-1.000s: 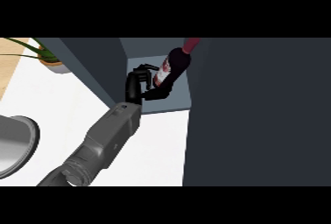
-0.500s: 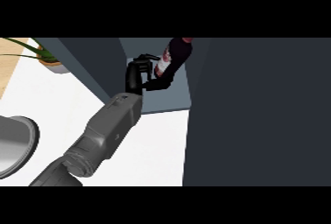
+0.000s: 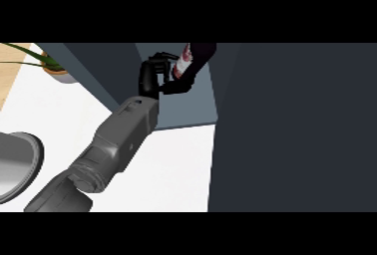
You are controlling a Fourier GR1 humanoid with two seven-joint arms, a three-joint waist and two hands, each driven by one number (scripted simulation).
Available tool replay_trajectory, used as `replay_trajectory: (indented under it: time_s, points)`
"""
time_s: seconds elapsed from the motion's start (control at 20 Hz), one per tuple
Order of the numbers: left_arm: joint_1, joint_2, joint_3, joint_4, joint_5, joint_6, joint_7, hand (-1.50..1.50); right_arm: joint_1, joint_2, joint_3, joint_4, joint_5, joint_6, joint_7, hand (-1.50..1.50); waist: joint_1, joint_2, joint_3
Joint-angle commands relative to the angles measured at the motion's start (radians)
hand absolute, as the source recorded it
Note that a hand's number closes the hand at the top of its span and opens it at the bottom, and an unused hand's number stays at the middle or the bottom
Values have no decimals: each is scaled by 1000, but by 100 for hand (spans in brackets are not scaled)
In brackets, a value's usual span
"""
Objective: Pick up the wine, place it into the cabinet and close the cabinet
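Note:
The wine bottle (image 3: 193, 59) is dark with a white and red label. It stands tilted inside the open cabinet (image 3: 188, 110), near the view's top edge, and its upper part is cut off there. My left hand (image 3: 156, 75) reaches in from the lower left and is shut on the bottle, fingers curled round its left side and thumb below. The cabinet's dark door (image 3: 294, 129) stands open and fills the right of the view. My right hand does not show.
A potted plant (image 3: 53, 68) stands at the back left beside the cabinet's side wall (image 3: 95, 69). A round metal pan (image 3: 13, 167) lies at the left edge. The white counter (image 3: 173, 169) runs below the cabinet.
My left hand has carried the bottle up and farther into the cabinet, and the forearm has stretched out after it.

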Motion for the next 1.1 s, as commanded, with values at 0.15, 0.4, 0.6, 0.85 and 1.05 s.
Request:
replay_trajectory:
  time_s: [0.15, 0.4, 0.6, 0.85, 1.05]
  points:
    - [-37, -2, 12, 42, -4, 45, -4, 150, 9, 7, 17, -35, 19, -14, 16, -150, 5, -3, 0]
    - [-59, 28, 2, 48, -18, 93, 30, 150, 8, 9, 24, -31, 18, 2, 3, -150, -12, 6, 0]
    - [-43, 21, -16, 48, -42, 122, 47, -150, 9, -4, -4, -4, 8, 13, -8, -150, -9, 5, 1]
    - [-44, 73, -27, 48, -59, 115, 91, -150, 36, 18, 6, -6, -7, 27, -27, -150, -24, 11, 2]
    - [-23, 36, -31, 48, -68, 135, 89, -150, -2, -6, -7, -6, 6, 12, -11, -150, -11, 9, 0]
